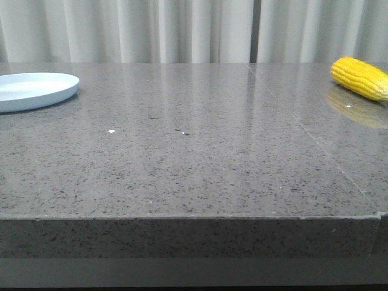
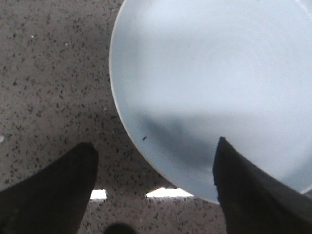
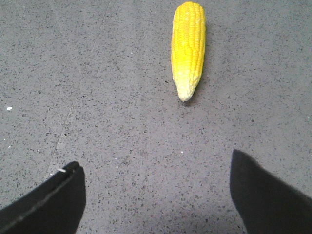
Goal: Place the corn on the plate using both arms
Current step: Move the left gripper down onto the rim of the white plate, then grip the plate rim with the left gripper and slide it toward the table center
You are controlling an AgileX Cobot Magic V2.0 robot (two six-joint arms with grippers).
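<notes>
Both my grippers spread wide, holding nothing.
Only wrist views show them: my left gripper [image 2: 156,168] above the glossy pale blue plate [image 2: 219,73], my right gripper [image 3: 156,183] facing the yellow corn cob [image 3: 187,46].

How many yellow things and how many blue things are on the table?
Yellow: 1, the corn
Pale blue: 1, the plate
Total: 2
</notes>
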